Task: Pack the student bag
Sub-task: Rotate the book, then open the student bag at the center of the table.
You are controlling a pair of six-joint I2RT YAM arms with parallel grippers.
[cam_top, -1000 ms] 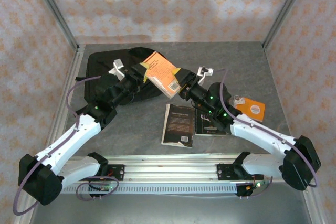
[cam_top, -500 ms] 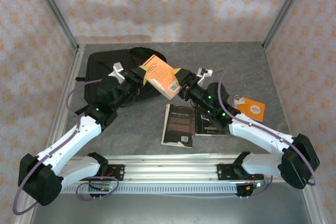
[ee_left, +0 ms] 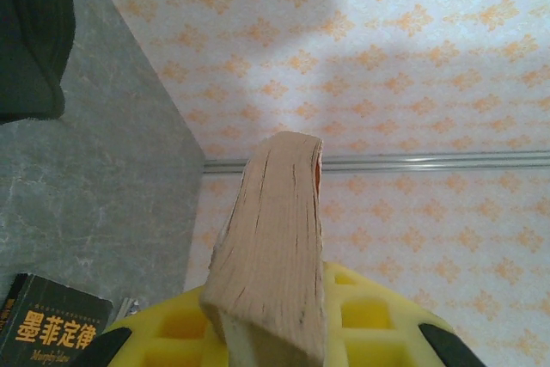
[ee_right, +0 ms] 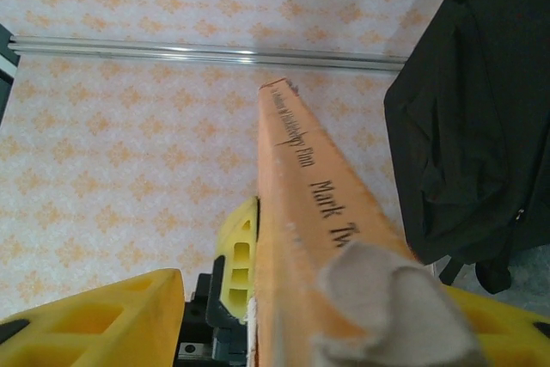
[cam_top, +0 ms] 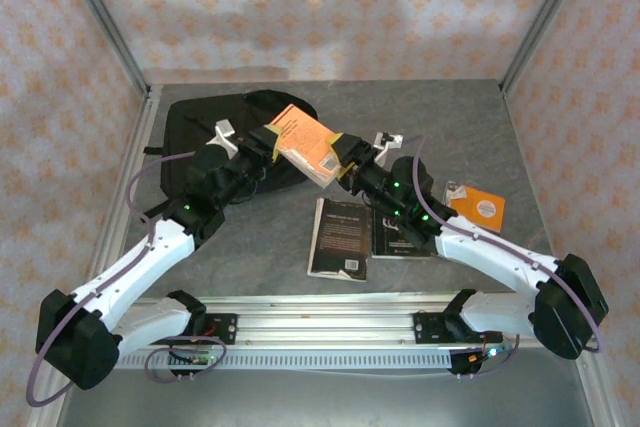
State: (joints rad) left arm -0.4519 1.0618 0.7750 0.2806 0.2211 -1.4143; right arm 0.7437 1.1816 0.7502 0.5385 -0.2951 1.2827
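An orange paperback (cam_top: 303,140) hangs in the air just right of the student bag (cam_top: 195,132), a black backpack lying flat at the back left. My left gripper (cam_top: 268,141) is shut on the book's page edge (ee_left: 271,247), with a yellow finger (ee_left: 369,315) on each side. My right gripper (cam_top: 346,154) stands open astride the spine (ee_right: 301,186). Its left finger (ee_right: 112,320) is clear of the cover, and the right finger (ee_right: 498,320) is close beside the book. The bag's fabric (ee_right: 481,109) hangs in the right wrist view.
Two black books (cam_top: 340,237) (cam_top: 397,232) lie side by side on the grey table in front of the arms. A small orange booklet (cam_top: 480,209) lies to their right. Patterned walls and metal frame posts enclose the table. A black book with yellow lettering (ee_left: 47,324) is below the left gripper.
The book and both grippers have barely moved. The left wrist has drawn back a little.
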